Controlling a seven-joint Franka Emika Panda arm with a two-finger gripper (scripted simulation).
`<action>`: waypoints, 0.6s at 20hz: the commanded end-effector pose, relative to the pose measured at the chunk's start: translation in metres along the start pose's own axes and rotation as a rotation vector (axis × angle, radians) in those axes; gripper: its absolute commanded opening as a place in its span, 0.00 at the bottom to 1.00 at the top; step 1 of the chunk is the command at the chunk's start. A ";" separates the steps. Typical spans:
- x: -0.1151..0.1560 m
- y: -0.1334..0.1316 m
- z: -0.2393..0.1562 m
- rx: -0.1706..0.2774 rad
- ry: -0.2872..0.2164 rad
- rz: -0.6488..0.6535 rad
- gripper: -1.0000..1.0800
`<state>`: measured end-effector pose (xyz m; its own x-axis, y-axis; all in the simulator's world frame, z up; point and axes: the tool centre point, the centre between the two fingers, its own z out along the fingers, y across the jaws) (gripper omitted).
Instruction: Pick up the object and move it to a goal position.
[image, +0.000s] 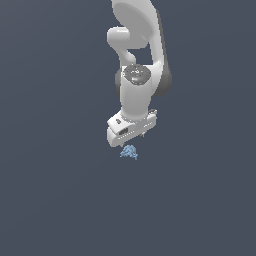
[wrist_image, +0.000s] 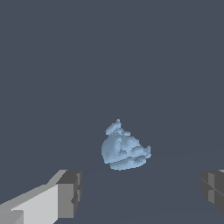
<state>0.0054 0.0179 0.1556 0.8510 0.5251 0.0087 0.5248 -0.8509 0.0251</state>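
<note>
Down at the business end, the gripper (wrist_image: 140, 194) hangs with its jaws spread wide and nothing between them: in the wrist view one grey fingertip (wrist_image: 70, 192) sits well apart from the other, a broad gap of bare ground between. Just beyond that gap lies the object (wrist_image: 124, 148), a small light-blue knobbly clump, apart from both pads and not touched by either.

From the exterior view, the gripper (image: 131, 141) hovers close above the object (image: 129, 152), which rests on the surface just below the hand. So, as I read it, the approach looks about done, but the grasp is not yet made. Left to do: come down around the clump, close on it, lift, and carry it off. No goal marker shows in either picture, so where it must go I cannot say.

Farther out, the surface (image: 55, 200) is a flat, plain slate-blue sheet filling both frames. No edge or corner of it is in sight, so the clump's place on it cannot be pinned to any border. No walls or room features show behind the white arm (image: 137, 60).
</note>
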 end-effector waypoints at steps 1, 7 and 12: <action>-0.001 0.001 0.005 0.001 -0.002 -0.068 0.96; -0.004 0.002 0.016 0.005 -0.005 -0.228 0.96; -0.006 0.002 0.026 0.009 -0.006 -0.362 0.96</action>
<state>0.0020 0.0128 0.1329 0.6430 0.7659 -0.0039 0.7658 -0.6428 0.0181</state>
